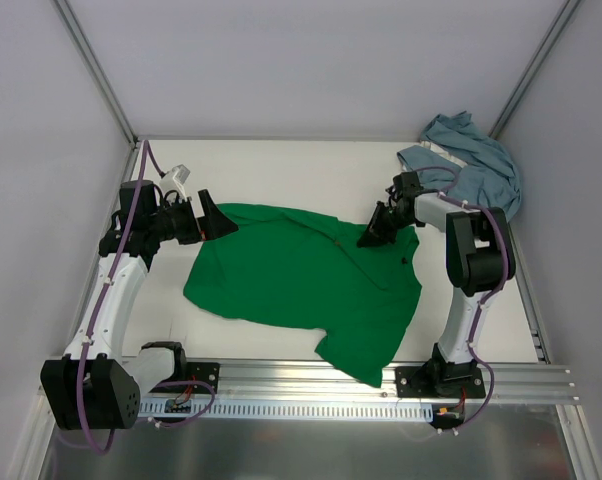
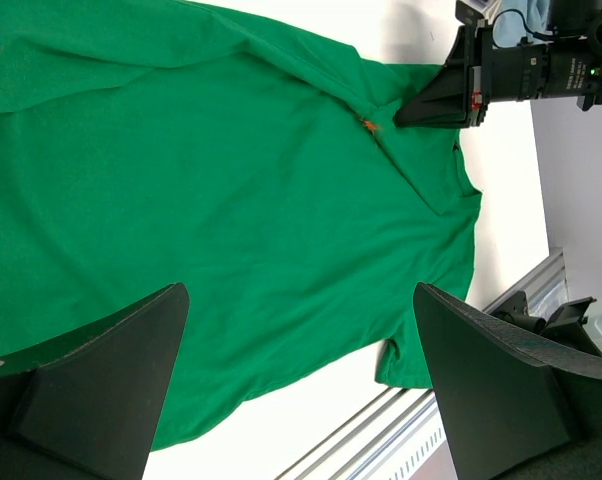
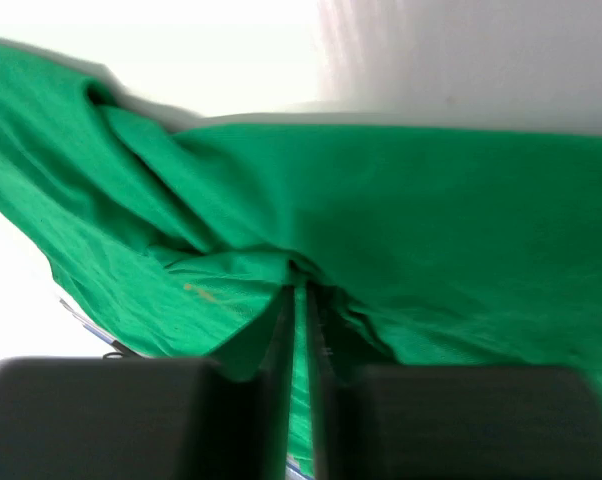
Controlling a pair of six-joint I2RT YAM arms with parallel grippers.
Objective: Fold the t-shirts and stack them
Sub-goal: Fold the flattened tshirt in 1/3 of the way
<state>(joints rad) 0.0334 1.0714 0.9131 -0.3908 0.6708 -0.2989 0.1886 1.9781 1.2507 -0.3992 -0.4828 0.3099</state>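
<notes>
The right jaws are clenched on a fold of the green t-shirt [image 1: 301,275]. On my right wrist feed the two fingers [image 3: 277,340] stand almost together, with a ridge of green cloth pinched between them. The left jaws are released, fingers [image 2: 101,385] spread wide. The left wrist feed shows green cloth beneath and between them, though I cannot tell whether they touch it.

From the top camera I see the white desk [image 1: 311,165]. The green t-shirt lies spread over its middle, mostly flat with some creases, one sleeve reaching toward the near rail [image 1: 381,385]. The left arm [image 1: 121,285] reaches to the shirt's far left corner. The right arm [image 1: 476,250] reaches to its far right edge.

The blue-grey t-shirt [image 1: 476,165] sits crumpled in the far right corner of the desk, just behind the right arm's wrist. A tiny orange speck [image 2: 369,126] shows on the green cloth close to the right jaws.
</notes>
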